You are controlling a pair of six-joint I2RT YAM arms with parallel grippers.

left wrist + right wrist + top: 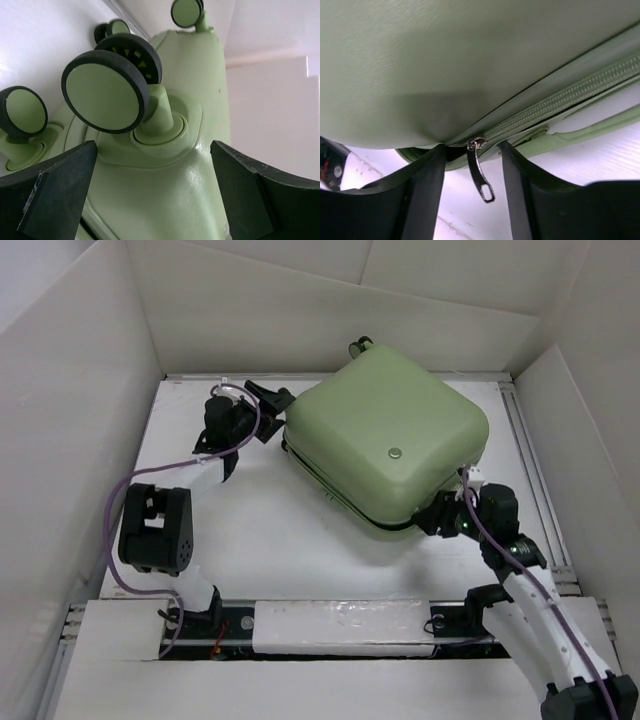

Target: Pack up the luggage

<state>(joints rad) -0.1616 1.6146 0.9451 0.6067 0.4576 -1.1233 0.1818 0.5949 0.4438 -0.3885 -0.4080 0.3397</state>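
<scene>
The luggage (385,430) is a pale green hard-shell suitcase lying flat and closed on the white table, its round silver badge (396,452) facing up. My left gripper (275,400) stands open at its left corner. In the left wrist view the green shell (170,190) fills the gap between the jaws, which do not touch it, and a black-rimmed wheel (107,90) sits just ahead. My right gripper (445,515) is at the near right corner, under the shell (445,60). A metal zipper pull (481,172) hangs free between its parted fingers (425,190).
White walls (80,390) enclose the table on the left, back and right. A rail (535,480) runs along the table's right side. A white strip (340,625) lies across the near edge between the arm bases. Purple cables (130,480) loop off both arms.
</scene>
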